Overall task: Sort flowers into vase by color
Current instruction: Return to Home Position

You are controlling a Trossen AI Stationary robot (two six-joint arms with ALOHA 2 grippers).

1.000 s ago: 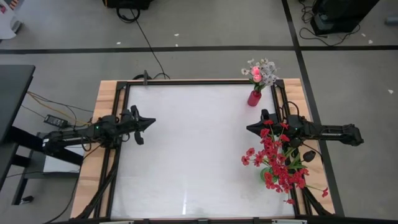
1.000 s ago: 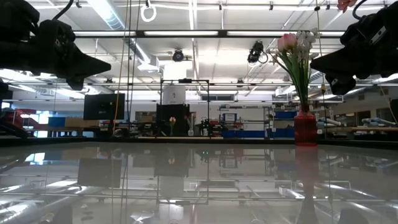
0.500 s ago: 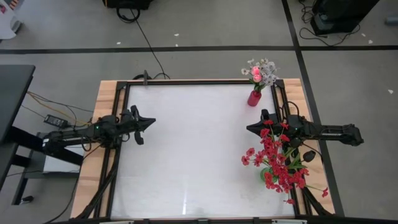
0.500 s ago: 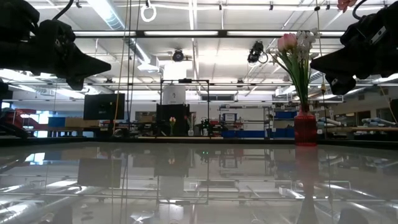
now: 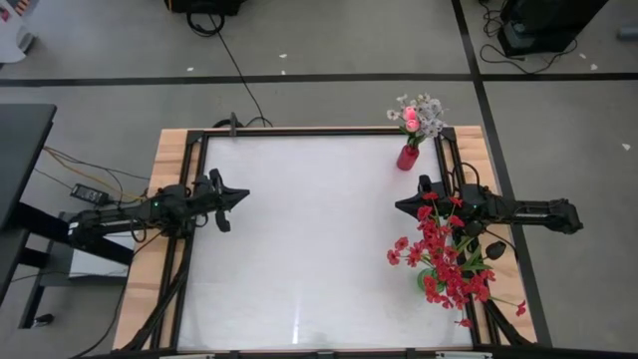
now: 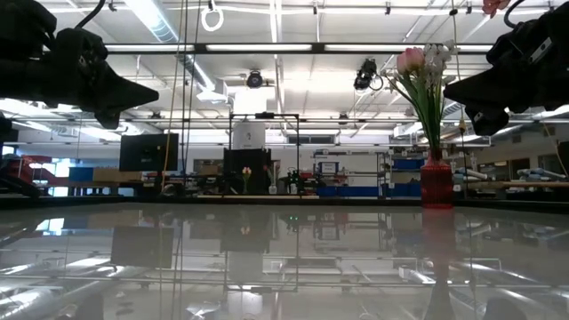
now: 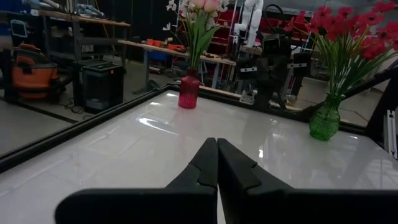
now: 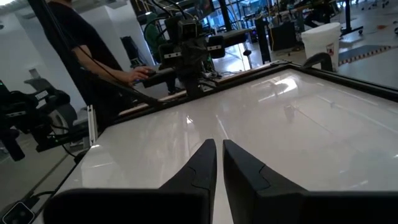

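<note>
A red vase (image 5: 407,157) stands near the table's far right corner, holding pink buds (image 5: 410,117) and white sprays (image 5: 431,118); it also shows in the low view as the red vase (image 6: 436,185) and in the left wrist view as the red vase (image 7: 188,92). A green vase (image 7: 324,119) with red blossom sprays (image 5: 445,259) stands at the right edge, nearer the front. My left gripper (image 5: 244,196) hovers shut at the table's left side. My right gripper (image 5: 399,206) hovers shut at the right side, between the two vases. Dark buds show among the red blossoms.
The white table top (image 5: 309,239) lies bare between the arms, framed by black rails (image 5: 319,131) and a wooden border. A person in dark clothes (image 8: 81,50) stands beyond the table's left side in the right wrist view.
</note>
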